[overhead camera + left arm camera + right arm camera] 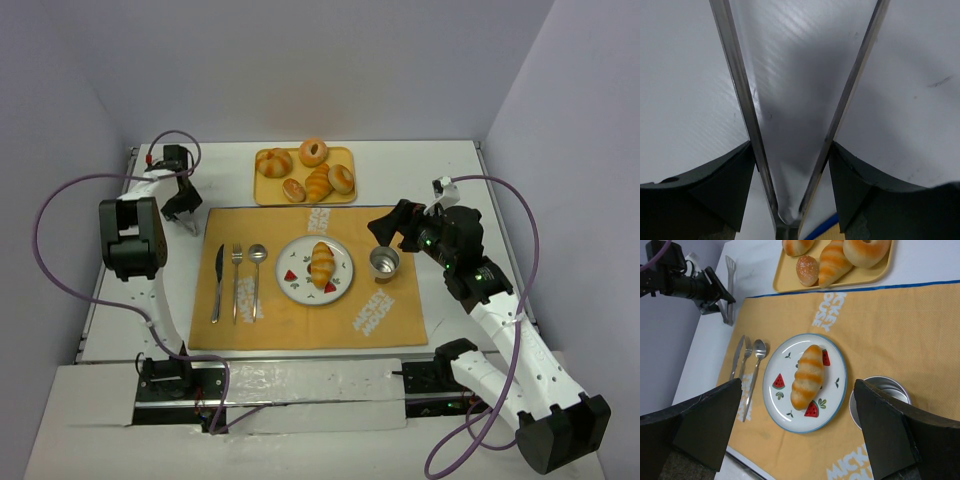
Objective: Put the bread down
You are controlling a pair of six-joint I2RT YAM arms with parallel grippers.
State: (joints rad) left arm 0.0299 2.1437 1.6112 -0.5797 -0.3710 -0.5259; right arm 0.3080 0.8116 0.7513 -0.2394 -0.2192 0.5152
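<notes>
lying on the watermelon plate (832, 405), ridged golden-orange bread (807, 376); right jaws spread, left jaws part open around tongs (742, 95)

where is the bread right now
In the top view the bread lies on the patterned plate at the middle of the orange placemat, between the spoon on its left and the metal cup on its right.

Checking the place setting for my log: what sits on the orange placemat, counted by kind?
Croissant: 1
Patterned plate: 1
Knife: 1
Fork: 1
Spoon: 1
Metal cup: 1
Total: 6
</notes>
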